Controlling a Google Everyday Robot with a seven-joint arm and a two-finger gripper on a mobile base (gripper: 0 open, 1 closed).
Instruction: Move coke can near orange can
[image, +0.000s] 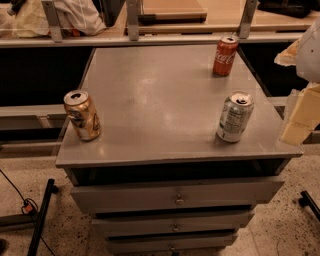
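Coke can (225, 55) upright, axis vertical, top up, at table (160, 100) far-right corner. Orange can (82, 115) at table's near-left edge, well apart. Gripper (299, 120) off table's right edge; open or closed, can't tell.

Gripper (298, 122): pale shape at the right edge of the cabinet (160, 100), its outer part cut off by the frame.
Lowest drawer (172, 245): bottom of the cabinet, cropped at the frame.
Orange can (82, 115): cabinet's left front corner, markings unreadable.
Silver can (235, 117): cabinet's right front, print too small to read.
Cloth heap (75, 15): behind the cabinet, top cut off.
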